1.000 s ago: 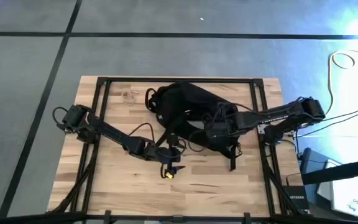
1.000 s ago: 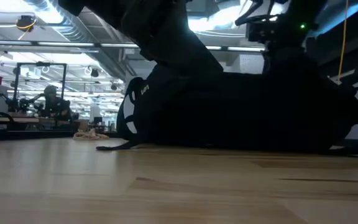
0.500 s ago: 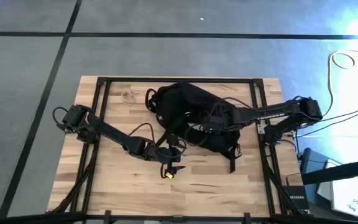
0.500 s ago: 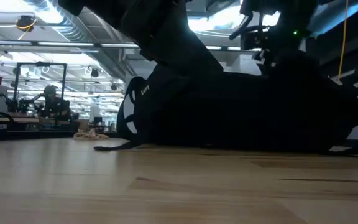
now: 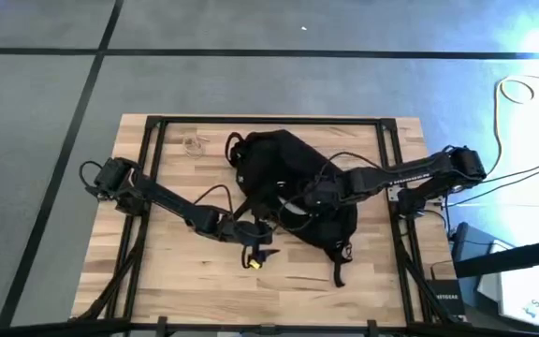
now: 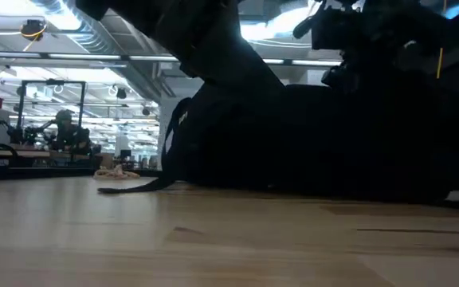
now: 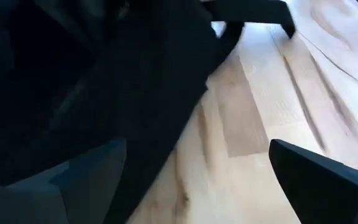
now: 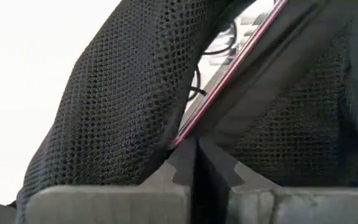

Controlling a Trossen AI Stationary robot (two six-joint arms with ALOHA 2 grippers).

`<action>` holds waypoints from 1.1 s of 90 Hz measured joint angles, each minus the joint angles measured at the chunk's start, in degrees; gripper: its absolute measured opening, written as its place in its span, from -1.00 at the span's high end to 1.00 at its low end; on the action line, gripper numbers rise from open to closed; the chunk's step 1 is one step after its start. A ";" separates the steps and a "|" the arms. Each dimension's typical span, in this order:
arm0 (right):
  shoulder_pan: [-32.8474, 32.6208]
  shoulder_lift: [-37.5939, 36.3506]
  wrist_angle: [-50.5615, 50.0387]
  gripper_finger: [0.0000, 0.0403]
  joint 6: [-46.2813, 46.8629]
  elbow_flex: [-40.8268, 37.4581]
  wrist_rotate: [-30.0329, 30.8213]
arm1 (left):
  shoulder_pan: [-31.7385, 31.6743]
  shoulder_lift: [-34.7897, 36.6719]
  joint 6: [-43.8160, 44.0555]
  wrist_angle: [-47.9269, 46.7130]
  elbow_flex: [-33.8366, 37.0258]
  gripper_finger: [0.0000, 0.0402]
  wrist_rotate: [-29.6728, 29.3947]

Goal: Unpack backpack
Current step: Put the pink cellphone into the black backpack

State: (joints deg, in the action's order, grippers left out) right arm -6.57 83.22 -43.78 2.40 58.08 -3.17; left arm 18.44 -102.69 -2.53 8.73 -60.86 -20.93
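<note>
Unpacking looks barely begun: nothing lies beside the backpack [image 5: 284, 183] except a small pale tangle [image 5: 193, 143] at the table's [image 5: 176, 271] far left corner. The backpack sprawls mid-table, soft black fabric with padded mesh straps. The right hand [image 8: 194, 163] is closed on a mesh strap over the pack. The left hand [image 5: 262, 245], at its near edge, stands open, holding nothing.

Right gripper [image 8: 196, 163] with its two dark fingers [image 8: 174, 171] pressed together, pinching black mesh of the backpack [image 8: 123, 93]; a thin pink edge [image 8: 229, 71] runs diagonally above the fingers between two mesh panels.
</note>
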 joint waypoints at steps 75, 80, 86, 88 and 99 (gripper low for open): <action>-13.87 -7.37 -6.99 0.99 10.79 11.36 28.57 | -10.30 -0.02 1.99 5.88 1.27 -0.89 -3.41; -14.18 -6.88 -4.07 0.98 9.85 10.01 31.71 | -10.30 -0.02 2.07 5.88 1.29 -0.89 -3.41; -14.06 -5.11 -1.18 0.93 7.02 8.25 31.00 | -10.15 -0.02 1.86 6.17 1.29 -0.89 -3.41; -13.96 -4.36 -0.49 0.91 6.02 7.72 30.55 | -10.08 -0.02 1.84 6.26 1.29 -0.89 -3.41; -12.99 0.57 0.90 0.70 1.15 6.60 30.57 | -9.86 -0.02 1.77 6.48 1.31 -0.89 -3.39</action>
State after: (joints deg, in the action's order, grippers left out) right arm -19.56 83.79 -42.88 3.56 64.69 27.39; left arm 8.58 -102.72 -0.76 15.21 -59.55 -24.31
